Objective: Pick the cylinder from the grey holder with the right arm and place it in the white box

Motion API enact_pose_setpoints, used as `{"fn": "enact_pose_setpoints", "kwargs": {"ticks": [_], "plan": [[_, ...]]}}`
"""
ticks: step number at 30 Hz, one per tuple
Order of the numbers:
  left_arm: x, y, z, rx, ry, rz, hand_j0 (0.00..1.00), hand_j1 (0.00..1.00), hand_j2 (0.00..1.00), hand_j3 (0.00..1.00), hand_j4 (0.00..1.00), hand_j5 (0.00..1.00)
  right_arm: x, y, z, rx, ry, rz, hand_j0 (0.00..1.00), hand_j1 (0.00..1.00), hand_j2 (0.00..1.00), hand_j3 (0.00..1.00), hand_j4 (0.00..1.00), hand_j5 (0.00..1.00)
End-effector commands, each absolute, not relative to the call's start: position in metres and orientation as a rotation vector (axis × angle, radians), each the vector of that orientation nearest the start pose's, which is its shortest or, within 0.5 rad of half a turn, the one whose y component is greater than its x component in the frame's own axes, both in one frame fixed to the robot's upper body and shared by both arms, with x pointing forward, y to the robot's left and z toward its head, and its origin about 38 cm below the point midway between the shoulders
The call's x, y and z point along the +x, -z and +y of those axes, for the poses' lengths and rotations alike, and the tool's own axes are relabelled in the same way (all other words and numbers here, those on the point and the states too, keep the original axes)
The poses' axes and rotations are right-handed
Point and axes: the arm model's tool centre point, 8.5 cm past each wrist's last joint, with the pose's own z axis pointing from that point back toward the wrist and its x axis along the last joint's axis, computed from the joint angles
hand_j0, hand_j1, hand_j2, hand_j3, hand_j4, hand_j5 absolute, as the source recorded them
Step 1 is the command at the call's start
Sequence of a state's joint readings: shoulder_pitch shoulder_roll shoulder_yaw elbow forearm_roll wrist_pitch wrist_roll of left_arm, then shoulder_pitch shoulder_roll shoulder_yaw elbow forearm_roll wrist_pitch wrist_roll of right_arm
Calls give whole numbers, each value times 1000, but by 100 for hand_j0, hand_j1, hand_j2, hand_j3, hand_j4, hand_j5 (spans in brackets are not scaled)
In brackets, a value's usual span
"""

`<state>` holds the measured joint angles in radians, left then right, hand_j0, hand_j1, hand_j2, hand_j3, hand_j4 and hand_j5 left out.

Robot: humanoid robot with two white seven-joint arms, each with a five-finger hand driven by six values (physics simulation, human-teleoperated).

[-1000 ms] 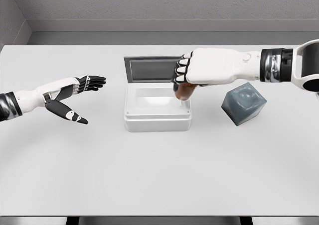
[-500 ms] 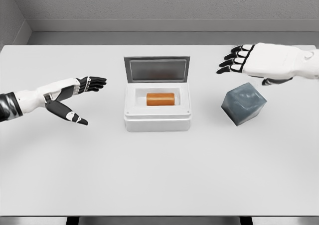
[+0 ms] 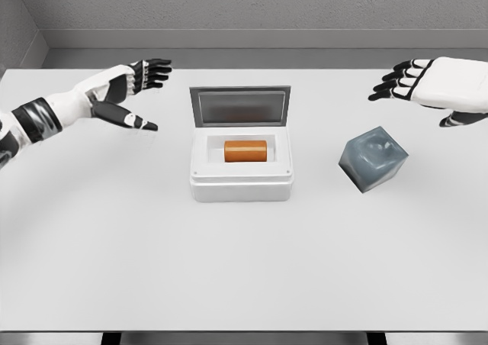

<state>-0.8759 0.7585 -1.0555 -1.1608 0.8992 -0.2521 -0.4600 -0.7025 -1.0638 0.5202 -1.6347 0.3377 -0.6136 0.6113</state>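
Right hand (image 3: 427, 85) at upper right, glossy white shell over the back, black jointed fingers (image 3: 393, 85) spread and loosely curved, holding nothing; it hovers above the table, up and to the right of the grey holder. Grey holder (image 3: 373, 157) is a matte slate cube with softened edges, tilted on the table so one corner points down, top face slightly dished; it stands well apart from the box, on the box's right. White box (image 3: 242, 185) sits mid-table: smooth rounded plastic shell, rectangular, thick rim, shallow rectangular well. Its lid (image 3: 240, 105) is hinged at the back, standing open and upright, grey inner panel with a pale frame. Cylinder (image 3: 245, 151) lies on its side inside the well, short, orange-brown, satin finish, long axis running left to right, near the well's front edge. Left hand (image 3: 126, 89) at upper left, same white and black build, fingers extended, thumb splayed downward, empty, well left of the box. Table (image 3: 244, 276) is flat matte white.
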Motion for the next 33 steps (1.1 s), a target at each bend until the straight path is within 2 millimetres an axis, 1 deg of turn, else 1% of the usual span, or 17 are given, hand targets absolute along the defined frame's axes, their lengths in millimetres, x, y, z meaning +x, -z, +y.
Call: {"fn": "enact_pose_setpoints", "kwargs": {"ticks": [1, 3, 4, 6, 11, 16, 26, 28, 33], "plan": [[501, -197, 287, -427, 847, -1478, 100, 100, 100, 100, 100, 100, 401, -321, -335, 844, 2972, 1769, 100, 100, 100, 100, 100, 100], [502, -202, 284, -431, 854, -1488, 100, 100, 100, 100, 100, 100, 399, -321, -331, 831, 2964, 1766, 100, 100, 100, 100, 100, 100], [502, -205, 276, -450, 866, -1495, 100, 100, 100, 100, 100, 100, 399, -321, -331, 831, 2964, 1766, 100, 100, 100, 100, 100, 100], [500, -203, 267, -493, 905, -1484, 100, 100, 100, 100, 100, 100, 399, -321, -331, 829, 2965, 1765, 100, 100, 100, 100, 100, 100], [493, -205, 258, -550, 967, -1473, 100, 100, 100, 100, 100, 100, 399, -320, -332, 829, 2969, 1763, 100, 100, 100, 100, 100, 100], [493, -205, 257, -551, 971, -1474, 100, 100, 100, 100, 100, 100, 399, -320, -332, 829, 2969, 1763, 100, 100, 100, 100, 100, 100], [487, -196, 252, -588, 997, -1445, 100, 100, 100, 100, 100, 100, 399, -319, -332, 826, 2972, 1764, 100, 100, 100, 100, 100, 100], [481, -204, 248, -611, 1028, -1454, 100, 100, 100, 100, 100, 100, 399, -319, -332, 826, 2972, 1764, 100, 100, 100, 100, 100, 100], [479, -209, 242, -628, 1044, -1461, 100, 100, 100, 100, 100, 100, 399, -318, -333, 825, 2975, 1762, 100, 100, 100, 100, 100, 100]]}}
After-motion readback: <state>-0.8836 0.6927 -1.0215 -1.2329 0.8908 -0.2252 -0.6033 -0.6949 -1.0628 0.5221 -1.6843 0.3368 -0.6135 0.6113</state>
